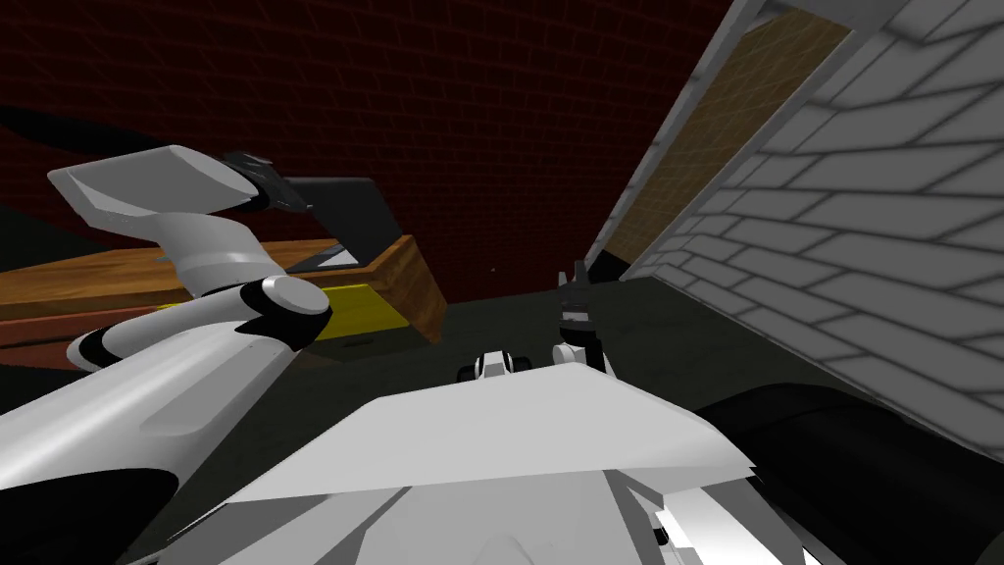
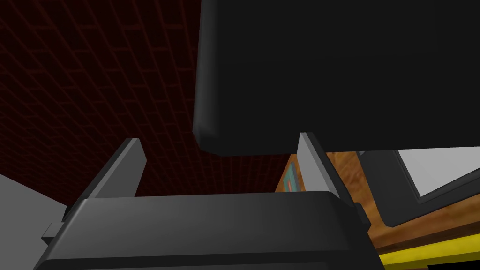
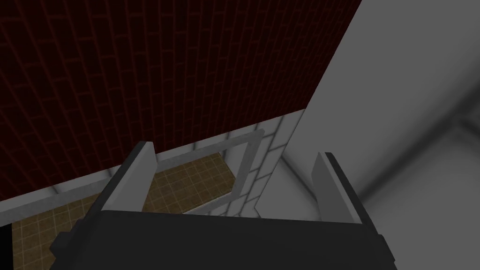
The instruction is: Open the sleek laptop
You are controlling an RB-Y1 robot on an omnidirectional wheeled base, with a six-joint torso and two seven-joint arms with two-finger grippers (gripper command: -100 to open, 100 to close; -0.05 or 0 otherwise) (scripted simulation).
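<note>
At the left of the scene, on a wooden counter (image 1: 118, 270) set against a dark red brick wall (image 1: 490, 118), the laptop (image 1: 345, 211) sits near the counter's right end. Its dark lid is raised well off its base. The robot's left arm (image 1: 186, 235) reaches across the counter, and the left hand (image 1: 277, 191) is up at the lid's left edge.

From the left wrist, that hand's two fingers (image 2: 125, 164) stand apart, clamped on nothing. A rounded corner of the black lid hangs just past their tips, between them; whether either finger touches it cannot be told. Beyond one finger the laptop's base lies flat on the wood, showing a pale grey panel inside a dark frame.

A yellow band (image 1: 365, 304) runs along the counter's near face, below the laptop. A small teal item (image 2: 290, 178) lies on the counter near the laptop, too small to identify.

The right hand (image 1: 574, 289) is held low in the middle of the scene, over a dark floor (image 1: 510, 324) and well apart from the counter. Its own fingers (image 3: 136, 178) are also spread, holding nothing.
</note>
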